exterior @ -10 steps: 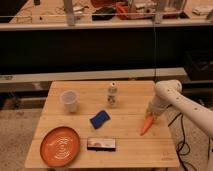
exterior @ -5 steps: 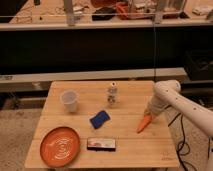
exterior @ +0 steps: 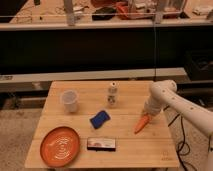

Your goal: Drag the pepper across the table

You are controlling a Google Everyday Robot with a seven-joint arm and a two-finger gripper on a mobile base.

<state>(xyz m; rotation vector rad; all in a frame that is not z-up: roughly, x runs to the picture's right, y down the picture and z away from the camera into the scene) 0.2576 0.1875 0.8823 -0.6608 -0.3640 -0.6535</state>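
The pepper [exterior: 141,123], a small slim orange cone, lies on the right part of the light wooden table [exterior: 130,145], its point toward the near left. My white arm comes in from the right, and my gripper [exterior: 148,113] points down onto the pepper's thick end, touching it. The fingers are hidden by the wrist.
A white cup [exterior: 70,101] stands at the back left. A small white bottle [exterior: 113,94] stands at the back middle. A blue object [exterior: 99,119] lies near the centre. An orange plate [exterior: 60,145] sits at the front left, with a flat dark packet [exterior: 101,144] beside it. The table's right edge is near the arm.
The pepper and my gripper have shifted slightly left across the table. The other objects have not moved.
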